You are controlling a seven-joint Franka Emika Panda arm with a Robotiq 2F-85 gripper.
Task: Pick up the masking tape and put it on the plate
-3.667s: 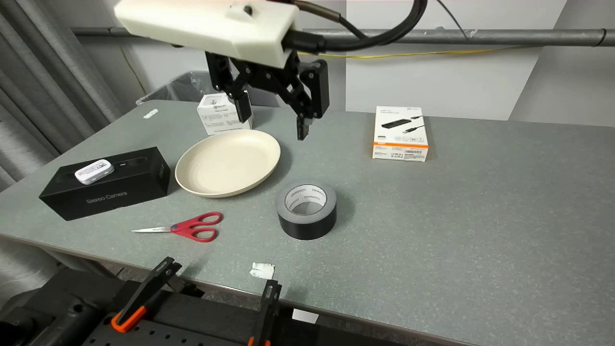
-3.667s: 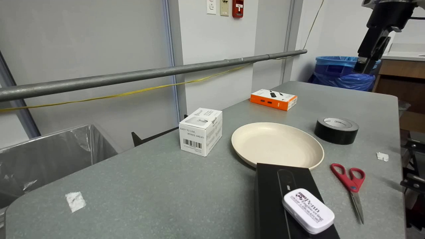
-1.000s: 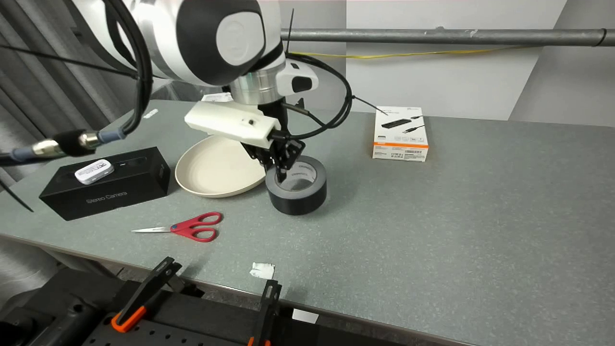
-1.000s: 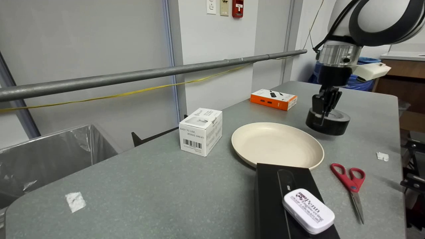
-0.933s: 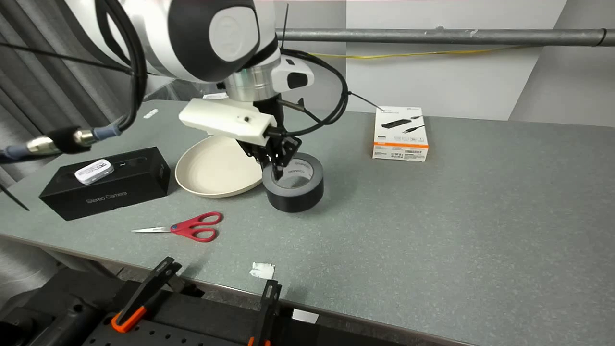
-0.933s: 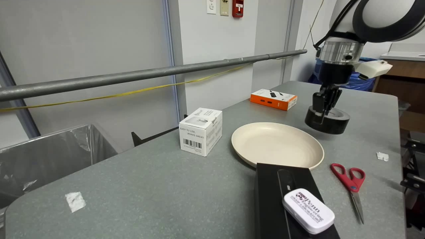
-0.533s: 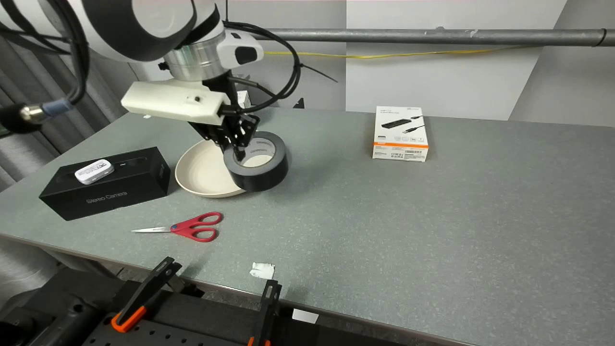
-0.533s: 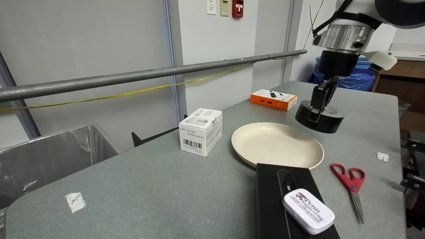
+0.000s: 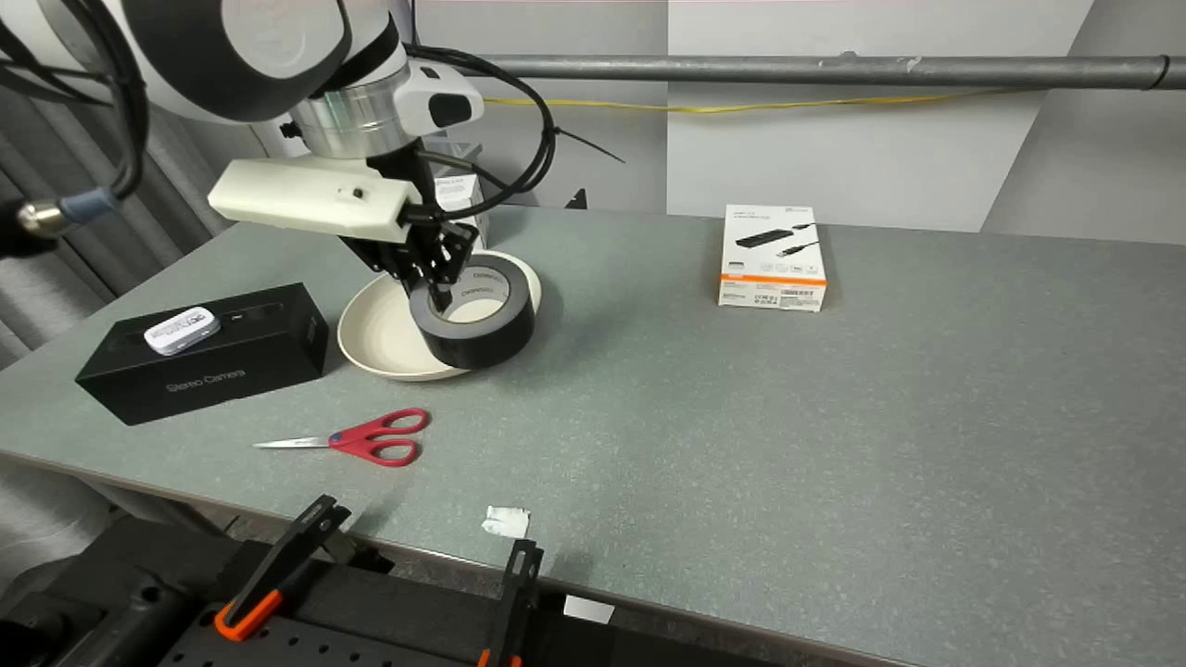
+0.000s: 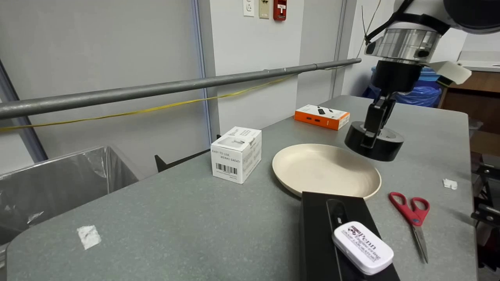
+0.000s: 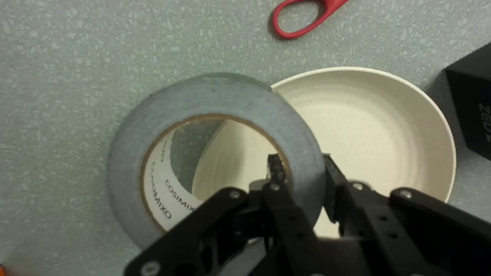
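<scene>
The masking tape, a dark roll with a grey top face, is off the table and slightly tilted. My gripper is shut on its wall, with one finger inside the hollow core and one outside. In the wrist view, the roll partly covers the cream plate, and the plate's edge shows through the core. The plate rests on the table with nothing in it. In an exterior view, the roll hangs by the plate's rim, apart from the table.
A black box with a white tin on it stands beside the plate. Red scissors lie near the front edge. A small white box is behind the plate, and a white-orange box lies farther along.
The gripper, open above the table in the oldest frames, has shut on the tape, lifted it and carried it to the plate's edge. Over the last half second it has shifted only slightly.
</scene>
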